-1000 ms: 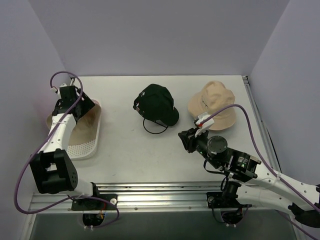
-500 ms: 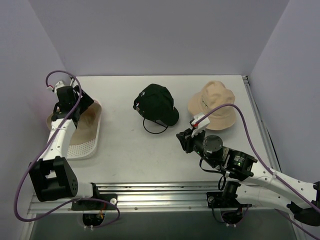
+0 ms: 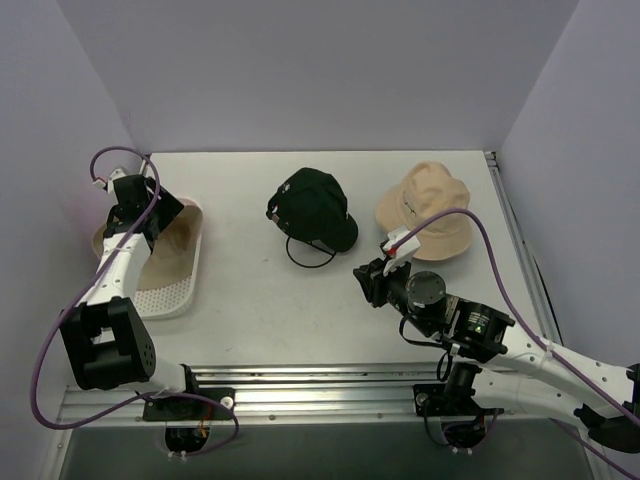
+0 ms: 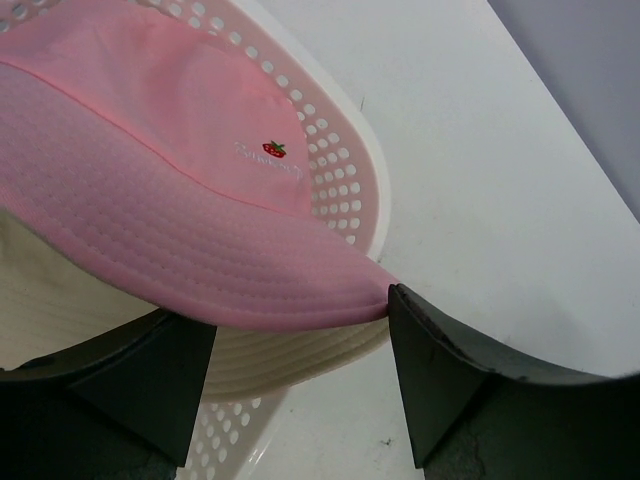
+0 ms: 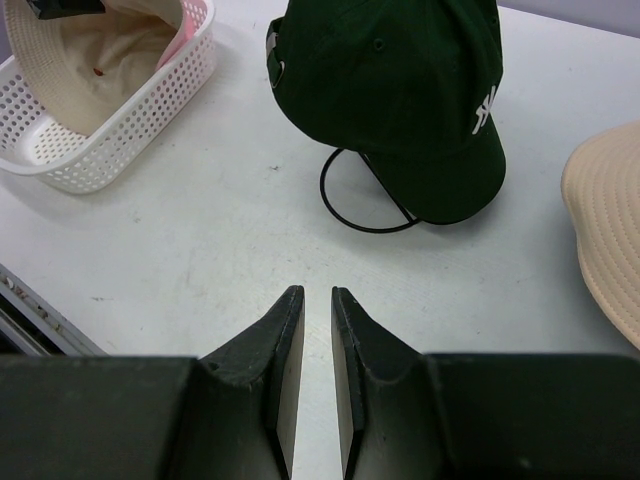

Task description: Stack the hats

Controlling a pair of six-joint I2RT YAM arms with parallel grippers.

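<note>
We start at the white perforated plastic basket (image 3: 172,288) on the left side of the white table (image 3: 260,310). Two hats lie in it, a pink fabric bucket hat (image 4: 150,150) with a tiny strawberry mark on top of a cream bucket hat (image 4: 60,290). The left gripper (image 4: 298,308) hangs over the basket's far end, spread wide. The pink brim's edge runs between its fingers, and we cannot tell whether it touches them.

Out in the middle of the table, a dark green baseball cap (image 3: 315,205) with white lettering sits on a thin black wire frame (image 5: 350,215) whose ring shows beneath the peak. To its right rests a beige bucket hat (image 3: 430,212), well apart from the basket, and the right arm's purple cable loops across it in the top view.

The right gripper (image 5: 310,330) hovers over bare table just in front of the cap. Its fingers are drawn to a narrow slit with nothing between them.
</note>
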